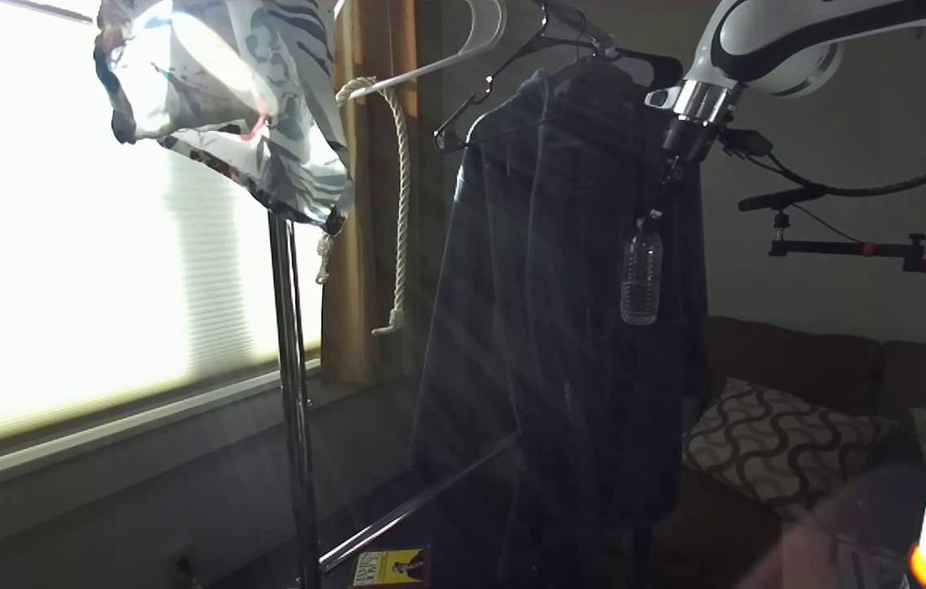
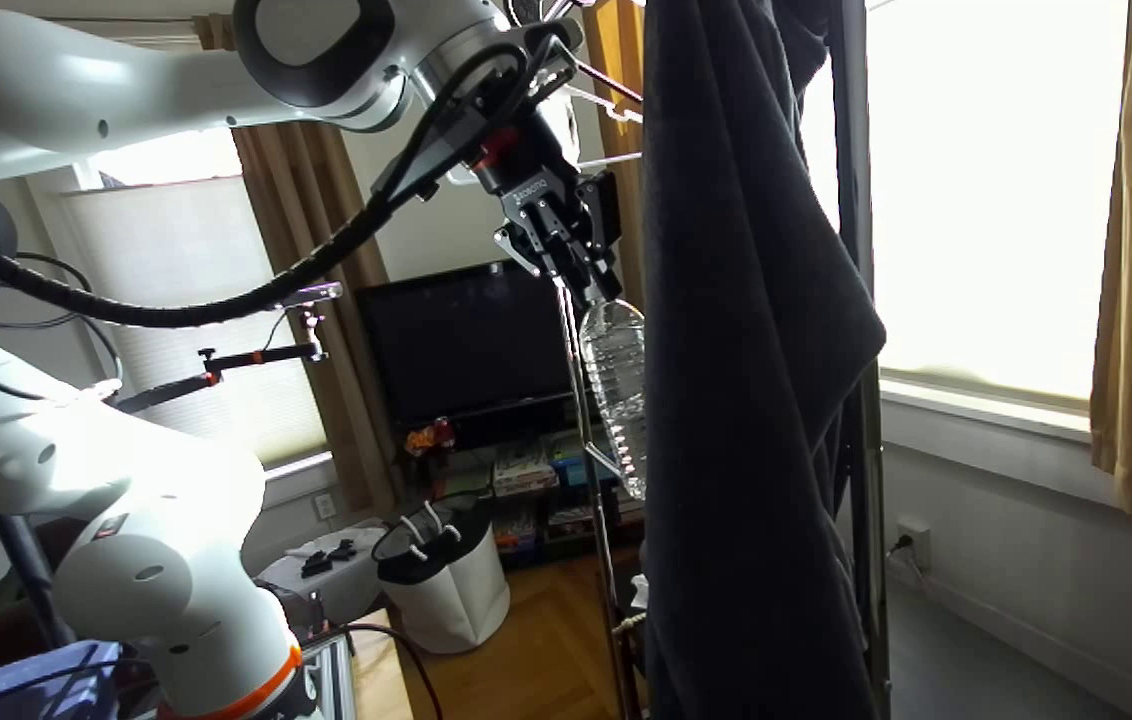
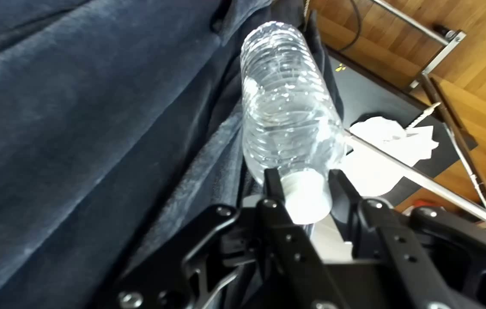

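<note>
We see the pincer (image 3: 305, 182) up high beside the dark blue robe (image 3: 110, 137), with its fingers pointing down. It squeezes the white cap (image 3: 307, 204) of a clear bottle (image 3: 288, 98), one finger on each side of the cap. We can find just one arm (image 2: 156, 90) near the robe, and it is the one with the bottle.

The bottle is right under the pincer, cap up and bottom down, close by the robe. Its long way runs mostly up and down, in about the same line as the fingers, so it is not off to one side of them. In an exterior view, the bottle (image 2: 614, 390) leans a little: its bottom end is closer to the robe than its cap is, and the robe's edge hides a strip of it. In an exterior view, the bottle (image 1: 640, 282) shows up against the top half of the robe.

In the wrist view, folds of the robe run along one side of the bottle. We think the gap is tiny, but we cannot tell if the two touch. On the bottle's side away from the robe, down low, we see a shiny metal bar (image 3: 423, 182) and the wood floor (image 3: 479, 56).
</note>
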`<state>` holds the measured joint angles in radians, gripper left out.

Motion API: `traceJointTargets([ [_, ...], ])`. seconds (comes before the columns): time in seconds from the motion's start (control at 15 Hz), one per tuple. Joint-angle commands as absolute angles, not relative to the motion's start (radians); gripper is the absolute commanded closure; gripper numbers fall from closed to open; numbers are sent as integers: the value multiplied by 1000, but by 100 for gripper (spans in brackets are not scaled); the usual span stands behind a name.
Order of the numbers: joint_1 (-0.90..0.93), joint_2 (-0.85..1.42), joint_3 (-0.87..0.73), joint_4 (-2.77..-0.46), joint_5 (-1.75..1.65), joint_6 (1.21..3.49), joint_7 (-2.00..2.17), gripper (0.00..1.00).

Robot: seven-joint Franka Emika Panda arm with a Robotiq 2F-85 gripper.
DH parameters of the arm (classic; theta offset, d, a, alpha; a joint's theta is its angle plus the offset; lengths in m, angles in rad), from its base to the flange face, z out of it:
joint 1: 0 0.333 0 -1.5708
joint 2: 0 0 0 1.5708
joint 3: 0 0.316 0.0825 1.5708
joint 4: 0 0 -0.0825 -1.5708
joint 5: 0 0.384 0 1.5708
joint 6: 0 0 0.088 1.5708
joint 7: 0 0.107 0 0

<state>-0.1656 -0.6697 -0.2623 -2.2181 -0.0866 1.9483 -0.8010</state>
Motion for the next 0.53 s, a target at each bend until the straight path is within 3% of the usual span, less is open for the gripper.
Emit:
traceJointTargets([
  [0.0,-178,-691,-258,-2208,-154,2010,-723,92],
  [0.47,-201,-676,-250,-2196,-325,1967,-633,92],
])
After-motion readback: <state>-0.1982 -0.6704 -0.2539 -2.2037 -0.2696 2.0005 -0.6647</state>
